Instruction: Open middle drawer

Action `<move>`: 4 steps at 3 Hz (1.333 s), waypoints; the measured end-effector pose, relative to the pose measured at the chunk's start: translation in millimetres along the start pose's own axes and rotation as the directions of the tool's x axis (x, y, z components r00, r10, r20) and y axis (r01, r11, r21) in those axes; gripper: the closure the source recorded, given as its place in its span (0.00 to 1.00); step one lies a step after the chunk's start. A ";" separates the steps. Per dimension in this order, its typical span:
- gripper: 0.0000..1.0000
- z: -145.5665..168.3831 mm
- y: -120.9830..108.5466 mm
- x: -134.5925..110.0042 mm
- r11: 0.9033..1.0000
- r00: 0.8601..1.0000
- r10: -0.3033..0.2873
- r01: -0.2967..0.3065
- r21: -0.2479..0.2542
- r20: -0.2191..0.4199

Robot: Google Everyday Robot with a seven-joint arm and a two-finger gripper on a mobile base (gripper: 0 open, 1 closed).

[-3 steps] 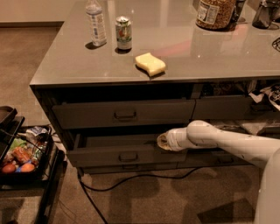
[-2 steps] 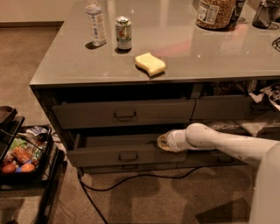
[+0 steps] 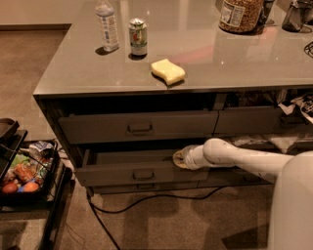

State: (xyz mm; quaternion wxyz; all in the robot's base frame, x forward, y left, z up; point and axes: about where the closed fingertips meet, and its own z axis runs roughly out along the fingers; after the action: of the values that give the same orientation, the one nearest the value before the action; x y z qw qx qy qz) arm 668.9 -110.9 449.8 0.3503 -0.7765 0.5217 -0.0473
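The middle drawer (image 3: 112, 172) is pulled partly out of the cabinet, and its dark inside shows behind the flat grey front. Its small pull handle (image 3: 143, 175) sits at the centre of the front. My gripper (image 3: 179, 157) is at the end of the white arm (image 3: 234, 157), which reaches in from the right. The gripper sits at the drawer's right end, at or just behind the top edge of the front. The taller drawer (image 3: 139, 127) above is nearly closed. The slim drawer (image 3: 146, 187) below is closed.
On the grey countertop (image 3: 210, 58) stand a water bottle (image 3: 107, 24), a can (image 3: 138, 36), a yellow sponge (image 3: 167, 71) and a jar (image 3: 239, 14). A black cart with food (image 3: 24, 171) stands at the left. A black cable (image 3: 146, 200) lies on the carpet below the drawers.
The arm has edged very slightly to the left. The drawer stands out about as far as before.
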 end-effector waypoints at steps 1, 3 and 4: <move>1.00 11.3 -2.7 -2.0 0.998 1.000 0.023 -0.022 -0.058 0.021; 1.00 -21.0 33.9 -34.9 0.951 0.976 0.207 -0.184 -0.250 0.072; 1.00 -30.7 56.9 -51.2 0.922 0.956 0.281 -0.244 -0.299 0.088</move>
State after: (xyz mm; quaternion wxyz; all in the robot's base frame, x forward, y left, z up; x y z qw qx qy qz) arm 588.2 -94.8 454.0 0.2709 -0.7431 0.5987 0.1263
